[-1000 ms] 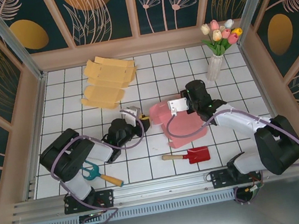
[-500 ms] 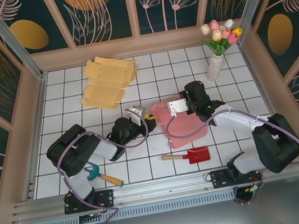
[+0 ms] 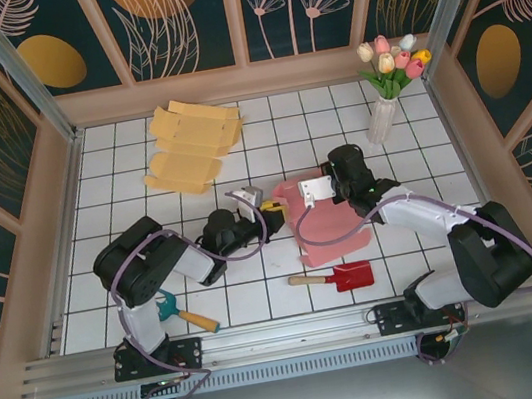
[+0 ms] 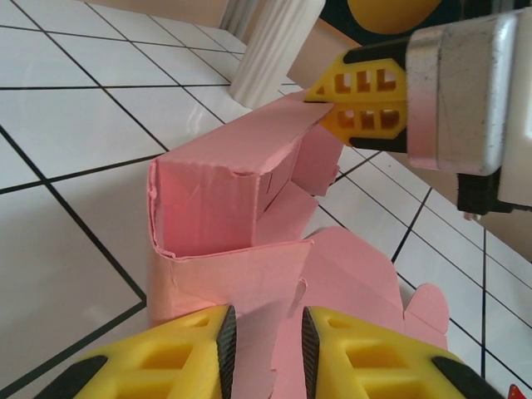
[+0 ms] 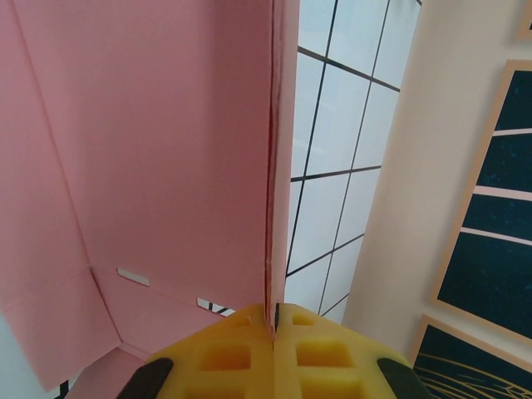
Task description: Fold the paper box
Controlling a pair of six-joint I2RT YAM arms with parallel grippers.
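While half-formed, box: light, floppy card; hold by edges.
right hand: clamped on box.
left hand: slightly parted, astride box edge.

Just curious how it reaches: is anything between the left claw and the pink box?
Nothing visible: the left gripper straddles the near edge of the pink box; the right gripper pinches its upright wall.

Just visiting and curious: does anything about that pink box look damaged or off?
The pink paper box looks a bit battered: its raised wall is wrinkled and wavy along the corner fold. The right end effector pinches an upright flap.
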